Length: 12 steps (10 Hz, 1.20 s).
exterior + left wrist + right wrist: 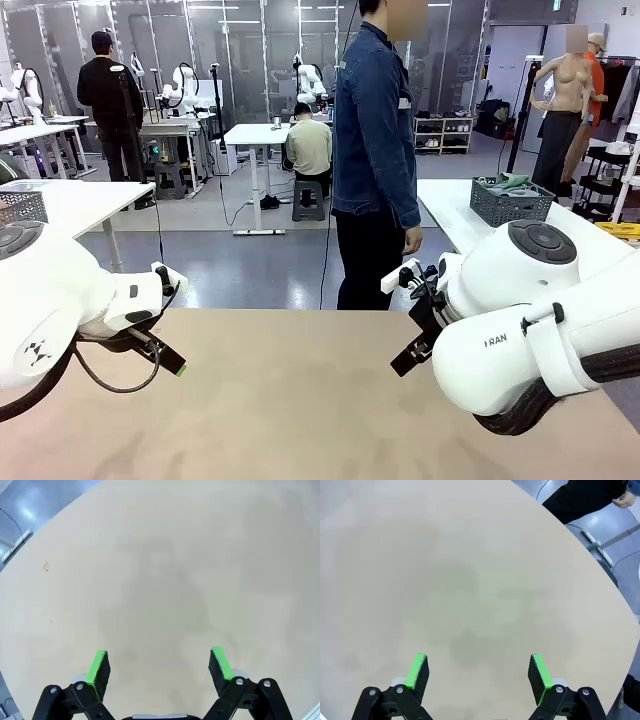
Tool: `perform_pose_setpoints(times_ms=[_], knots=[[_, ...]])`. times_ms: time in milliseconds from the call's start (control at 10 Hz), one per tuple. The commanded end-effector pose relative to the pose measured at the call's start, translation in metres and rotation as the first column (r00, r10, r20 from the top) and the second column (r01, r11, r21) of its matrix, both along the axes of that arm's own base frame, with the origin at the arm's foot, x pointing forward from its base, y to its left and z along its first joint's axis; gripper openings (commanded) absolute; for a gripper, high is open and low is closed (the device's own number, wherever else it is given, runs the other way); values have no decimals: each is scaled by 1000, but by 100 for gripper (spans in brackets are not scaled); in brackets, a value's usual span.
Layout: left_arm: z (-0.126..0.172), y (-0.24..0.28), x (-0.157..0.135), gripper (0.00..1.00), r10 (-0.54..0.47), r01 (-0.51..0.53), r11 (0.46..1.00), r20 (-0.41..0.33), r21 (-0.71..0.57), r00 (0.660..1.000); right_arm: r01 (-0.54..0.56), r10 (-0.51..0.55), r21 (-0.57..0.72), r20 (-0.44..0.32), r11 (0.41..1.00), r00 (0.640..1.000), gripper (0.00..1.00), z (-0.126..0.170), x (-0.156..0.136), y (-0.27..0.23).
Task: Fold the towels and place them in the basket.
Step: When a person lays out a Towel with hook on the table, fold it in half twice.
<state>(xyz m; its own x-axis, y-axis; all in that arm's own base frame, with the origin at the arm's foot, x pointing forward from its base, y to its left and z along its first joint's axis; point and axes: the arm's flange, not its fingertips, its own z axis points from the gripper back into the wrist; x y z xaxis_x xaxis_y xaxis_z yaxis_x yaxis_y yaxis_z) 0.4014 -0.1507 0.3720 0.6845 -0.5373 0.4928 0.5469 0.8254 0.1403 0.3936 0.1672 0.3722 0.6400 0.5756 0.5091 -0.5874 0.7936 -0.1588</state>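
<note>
The tan table (300, 400) is overhung by the left end effector (159, 656) and the right end effector (479, 659), both spread wide and empty. Well beyond the right one, on a white side table (450, 225), the basket (505, 211) is seen holding what are judged to be the towels (512, 182), bunched and greenish. Soft and limp, they are best pinched at a corner.

White glossy arms (520, 340); black cable (522, 410); left gripper (159, 662) black, green pads (97, 666).
</note>
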Motion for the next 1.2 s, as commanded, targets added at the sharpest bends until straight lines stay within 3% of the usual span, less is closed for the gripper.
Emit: perform_pose_setpoints(times_ms=[0,900,1100], knots=[[0,0,0,100,0,0,1000,0,0,1000,0,0,0,0,1000,1000,100,0,0,0],[0,-1,0,100,-2,2,1000,1,2,1000,-2,2,-1,1,1000,1000,100,0,0,0],[38,5,1,100,-35,37,999,-109,15,993,11,-10,25,-23,1000,1000,100,40,-1,-9]])
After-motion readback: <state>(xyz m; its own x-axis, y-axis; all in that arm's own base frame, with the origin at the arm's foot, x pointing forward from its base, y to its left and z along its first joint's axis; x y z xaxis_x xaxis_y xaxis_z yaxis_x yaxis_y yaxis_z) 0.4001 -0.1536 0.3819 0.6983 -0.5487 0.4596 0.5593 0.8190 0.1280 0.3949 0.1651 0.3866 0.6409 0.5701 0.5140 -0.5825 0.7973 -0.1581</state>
